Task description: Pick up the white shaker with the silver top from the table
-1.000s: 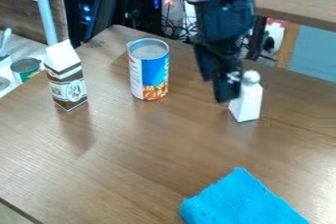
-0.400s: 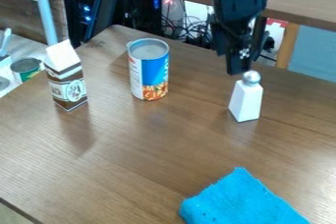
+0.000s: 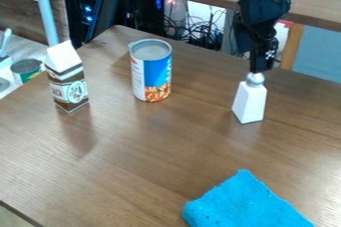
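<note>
The black gripper (image 3: 258,66) hangs down at the upper right, its tip at the silver top of a white shaker bottle (image 3: 250,102). The bottle stands upright on the wooden table (image 3: 166,146); whether the gripper touches its top I cannot tell. To the left of the bottle stands a blue and white can (image 3: 152,70) with a silver lid. Farther left is a brown and white carton (image 3: 67,77), upright. A bright blue cloth (image 3: 243,203) lies at the bottom right.
A raised wooden shelf (image 3: 313,4) crosses behind the table, with cables (image 3: 196,27) beneath it. Beyond the table's left edge, a lower surface holds a green-labelled can (image 3: 27,69). A light-blue pole (image 3: 45,9) rises at the upper left.
The gripper has moved back from in front of the bottle and then to the right, and its tip is now at the bottle's top. The bottle, can, carton and cloth have stayed put.
</note>
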Available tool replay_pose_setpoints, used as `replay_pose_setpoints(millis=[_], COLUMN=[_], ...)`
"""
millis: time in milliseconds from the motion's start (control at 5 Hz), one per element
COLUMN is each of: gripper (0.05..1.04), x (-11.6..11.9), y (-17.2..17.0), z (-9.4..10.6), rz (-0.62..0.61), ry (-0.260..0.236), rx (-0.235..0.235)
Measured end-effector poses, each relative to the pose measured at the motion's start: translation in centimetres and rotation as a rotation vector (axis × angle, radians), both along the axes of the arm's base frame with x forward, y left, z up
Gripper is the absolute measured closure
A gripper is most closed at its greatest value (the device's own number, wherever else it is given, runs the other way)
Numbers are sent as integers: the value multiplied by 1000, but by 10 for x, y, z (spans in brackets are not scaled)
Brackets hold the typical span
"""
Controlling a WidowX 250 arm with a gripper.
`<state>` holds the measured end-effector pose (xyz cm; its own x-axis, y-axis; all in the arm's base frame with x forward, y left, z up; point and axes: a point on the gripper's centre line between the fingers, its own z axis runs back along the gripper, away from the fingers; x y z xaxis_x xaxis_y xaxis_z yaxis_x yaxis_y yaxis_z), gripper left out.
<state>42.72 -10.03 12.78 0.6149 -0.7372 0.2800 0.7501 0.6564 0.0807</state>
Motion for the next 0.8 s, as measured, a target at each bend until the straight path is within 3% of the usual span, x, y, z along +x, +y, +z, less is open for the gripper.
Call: replay_pose_setpoints(millis=[200,400,800], gripper=[83,83,83], x=[4,7,7], y=[-1,-3,-10], z=[-12,-14,-47], rz=[7,0,40], ry=[18,-1,57], rx=[2,9,33])
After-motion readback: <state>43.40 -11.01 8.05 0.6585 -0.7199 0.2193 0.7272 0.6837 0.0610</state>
